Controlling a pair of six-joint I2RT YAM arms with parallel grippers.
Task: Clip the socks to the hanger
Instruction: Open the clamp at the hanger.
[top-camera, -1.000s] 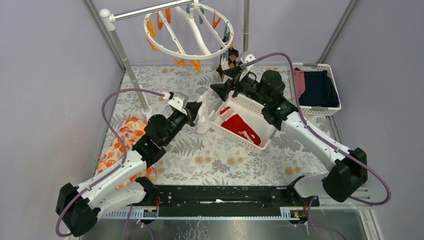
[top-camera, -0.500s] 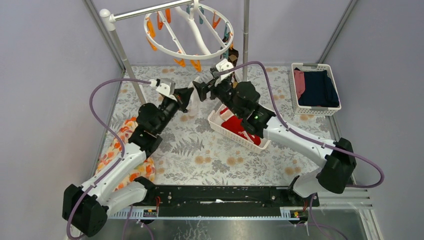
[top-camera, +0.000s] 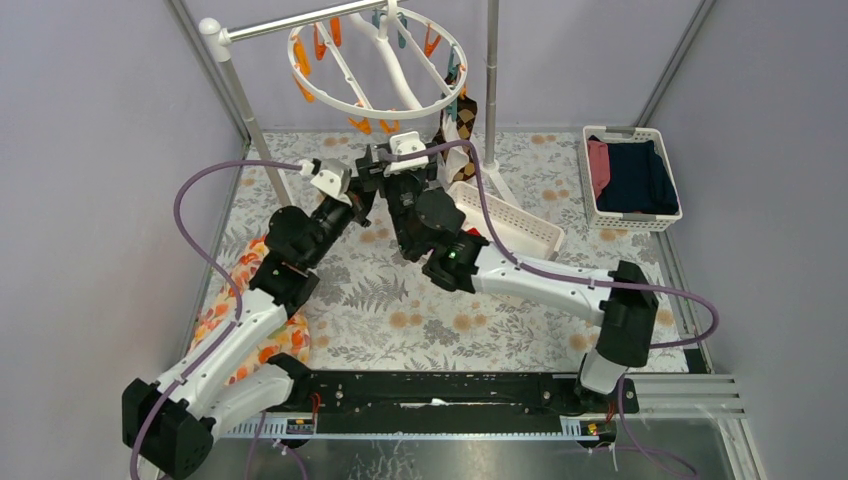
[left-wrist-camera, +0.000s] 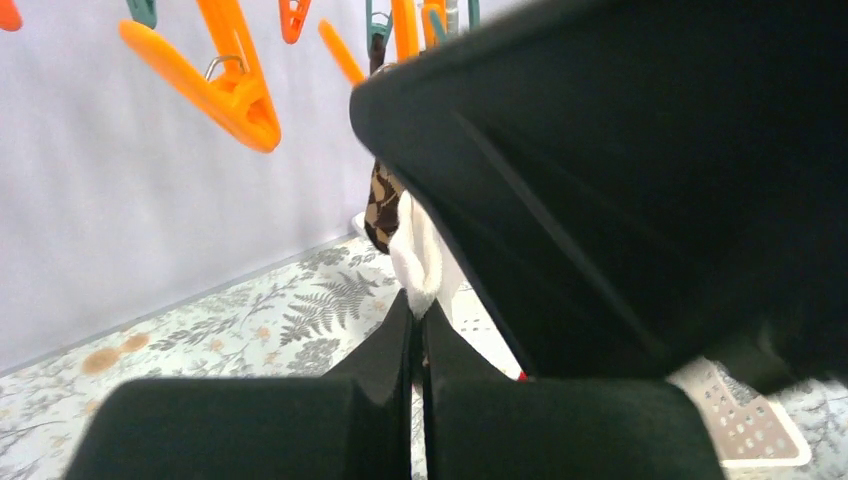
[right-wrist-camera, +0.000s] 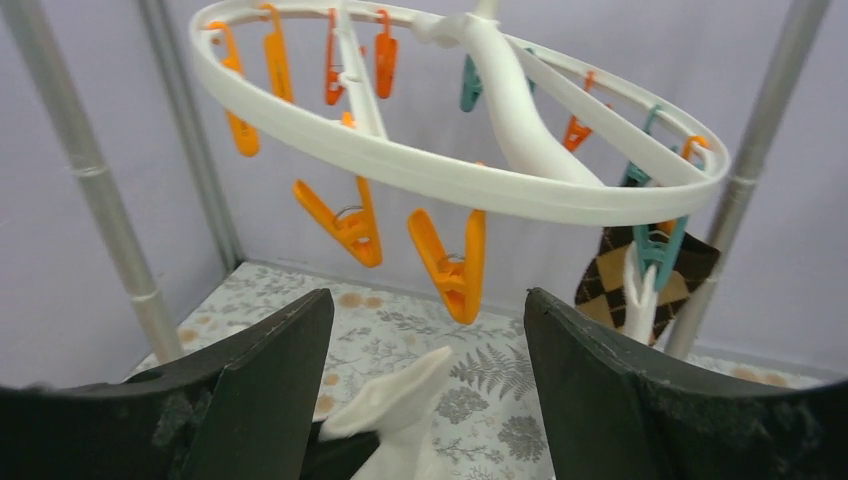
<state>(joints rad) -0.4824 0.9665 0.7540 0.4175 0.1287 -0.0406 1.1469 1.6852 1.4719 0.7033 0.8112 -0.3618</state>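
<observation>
Since a second ago my right arm has swung off the basket (top-camera: 520, 228) and across to the left. The right claw (right-wrist-camera: 428, 320) now sits under the hanger (right-wrist-camera: 450, 178), close up against the left claw (left-wrist-camera: 418, 318). My left arm has pushed further toward the back over the same stretch.

The left claw is pinched together on the white sock (left-wrist-camera: 418, 265), gripping it near the top, with a short end standing up above the fingertips. In the right wrist view that sock pokes up between the right claw's fingers, which stand wide apart and hold nothing. (From the top view the two claws overlap, and I cannot tell whether they touch.)

The hanger hangs at the back. Two orange pins (right-wrist-camera: 455, 265) dangle from its near rim, above the white sock and apart from it. Further right an argyle sock (right-wrist-camera: 600, 285) hangs clipped in a teal pin (right-wrist-camera: 655, 250), just beside an upright pole (right-wrist-camera: 748, 170).

The basket lies on the floral table (top-camera: 400, 300) to the right of both claws, and my right arm crosses in front of its near left end.
</observation>
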